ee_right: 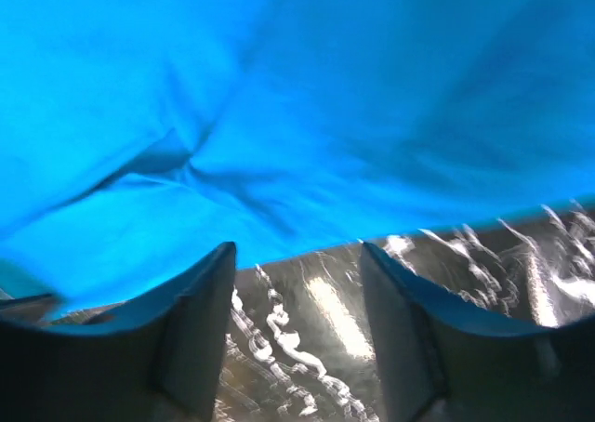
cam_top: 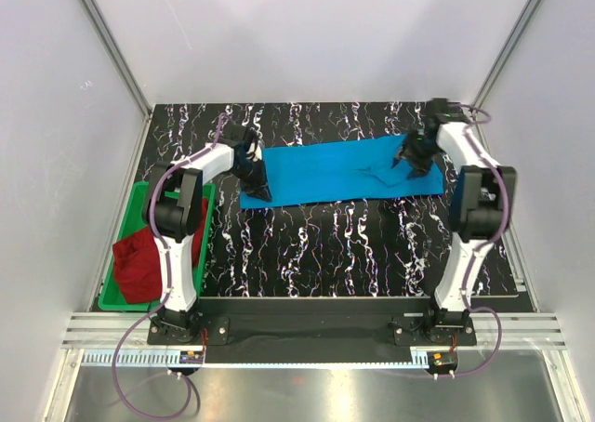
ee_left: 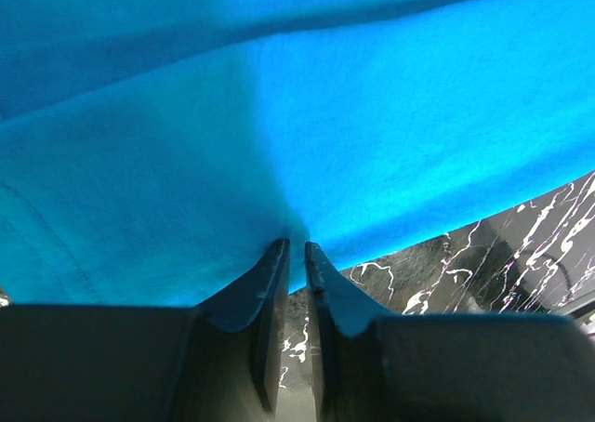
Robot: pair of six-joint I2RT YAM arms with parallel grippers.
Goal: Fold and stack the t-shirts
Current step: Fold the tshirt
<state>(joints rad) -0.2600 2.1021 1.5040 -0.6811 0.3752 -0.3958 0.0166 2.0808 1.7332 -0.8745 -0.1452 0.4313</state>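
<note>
The sky-blue t-shirt (cam_top: 325,171) lies folded into a long strip across the back of the table. My left gripper (cam_top: 256,185) is at its left end. In the left wrist view the jaws (ee_left: 296,250) are nearly closed, empty over the flat edge of the blue cloth (ee_left: 325,115). My right gripper (cam_top: 409,162) is over the strip's right end. In the right wrist view it (ee_right: 297,255) is open and empty, the blue cloth's (ee_right: 325,87) edge just past the fingertips. The dark red t-shirt (cam_top: 139,264) lies bunched in the bin.
A green plastic bin (cam_top: 130,219) stands along the table's left edge beside the left arm. The black marbled table top (cam_top: 316,245) runs in front of the blue strip. White walls close in the back and both sides.
</note>
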